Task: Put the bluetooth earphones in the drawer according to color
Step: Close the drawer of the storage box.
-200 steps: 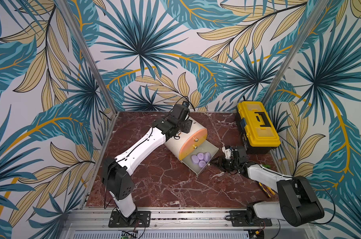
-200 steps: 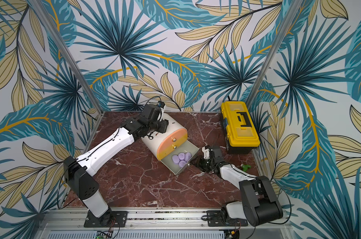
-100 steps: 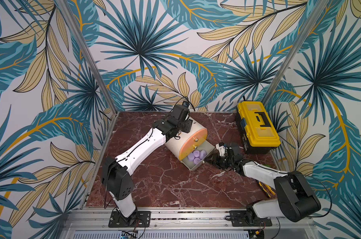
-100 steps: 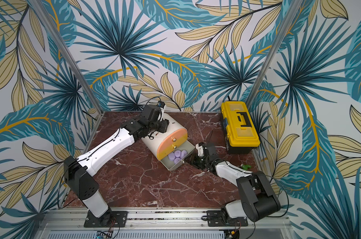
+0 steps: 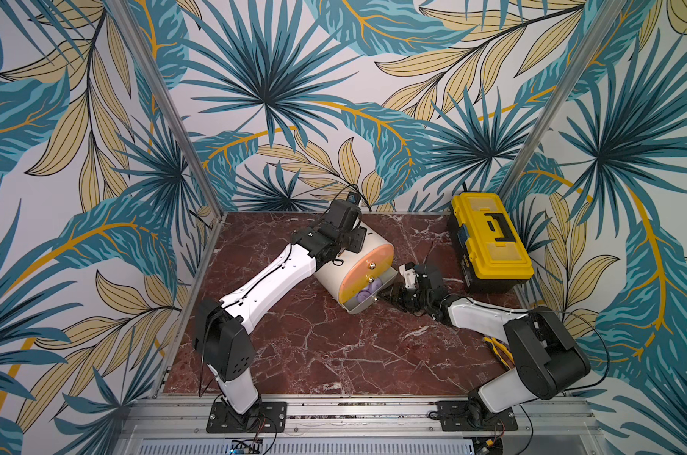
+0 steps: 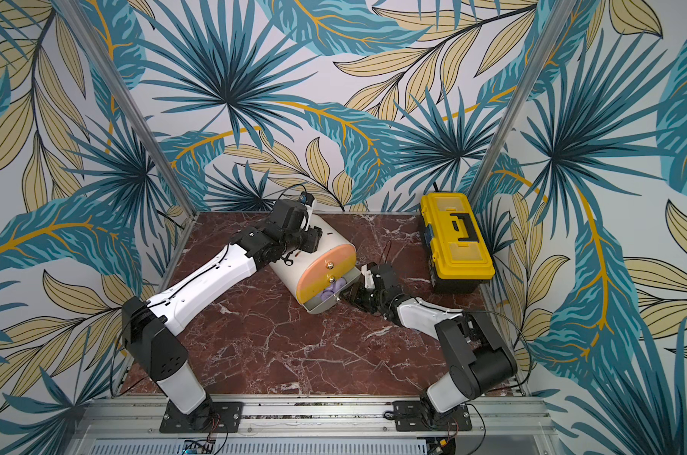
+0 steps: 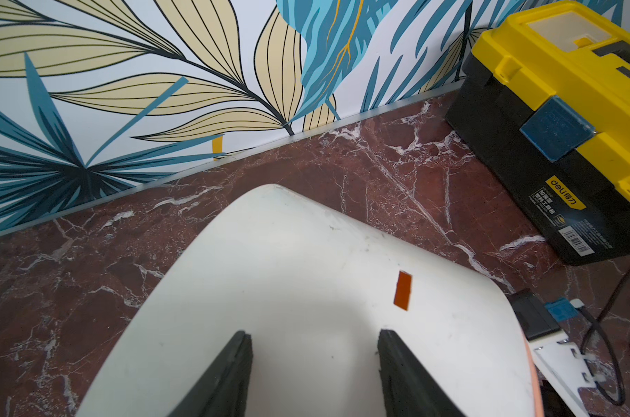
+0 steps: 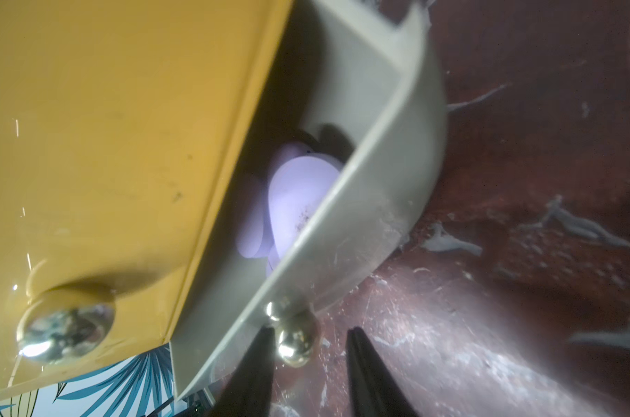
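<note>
Right wrist: three lilac earphone cases (image 8: pixel 299 195) visible in one grey drawer (image 8: pixel 360 202), further shut than before; right hand (image 8: pixel 309 330) narrow around its knob (image 8: pixel 297 341), left hand (image 7: pixel 315 334) wide atop cabinet (image 7: pixel 306 260).

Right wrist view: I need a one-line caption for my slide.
Right gripper straddling the knob of the partly open grey drawer, lilac earphone cases inside.

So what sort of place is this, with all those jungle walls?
Probably a robot test booth rather than a home: the left arm and right arm are bolted to a metal rail, leaf-print panels wall in a small marble-look tabletop, and the cabinet and toolbox look like props.
</note>
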`<action>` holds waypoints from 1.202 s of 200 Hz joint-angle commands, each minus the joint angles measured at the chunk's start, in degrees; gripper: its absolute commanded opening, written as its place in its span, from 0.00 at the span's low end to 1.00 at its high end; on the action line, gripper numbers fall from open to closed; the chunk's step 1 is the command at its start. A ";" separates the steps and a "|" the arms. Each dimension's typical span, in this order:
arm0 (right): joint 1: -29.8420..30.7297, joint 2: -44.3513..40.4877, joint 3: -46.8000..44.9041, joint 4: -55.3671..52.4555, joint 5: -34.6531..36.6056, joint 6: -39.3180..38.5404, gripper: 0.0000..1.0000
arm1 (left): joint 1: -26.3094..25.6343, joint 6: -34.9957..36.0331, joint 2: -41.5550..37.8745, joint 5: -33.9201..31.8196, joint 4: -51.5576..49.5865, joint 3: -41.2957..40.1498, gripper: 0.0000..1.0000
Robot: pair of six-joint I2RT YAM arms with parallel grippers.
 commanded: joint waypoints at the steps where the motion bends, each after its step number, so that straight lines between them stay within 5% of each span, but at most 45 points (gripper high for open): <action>1: 0.49 -0.37 -1.00 6.17 3.25 2.68 0.39 | -0.82 -1.37 0.54 2.33 -4.58 -3.33 0.59; 73: 0.52 -8.43 -9.98 7.91 6.61 1.69 0.39 | -0.82 -1.12 -0.12 1.83 -5.15 -3.47 0.60; 112: 0.56 -4.99 -12.50 17.21 2.21 4.21 0.28 | -0.91 -1.36 -0.04 1.82 -5.10 -3.45 0.59; 240: 1.98 7.76 -7.88 33.10 6.03 11.76 0.27 | -1.00 -1.65 0.80 2.33 -5.46 -2.49 0.59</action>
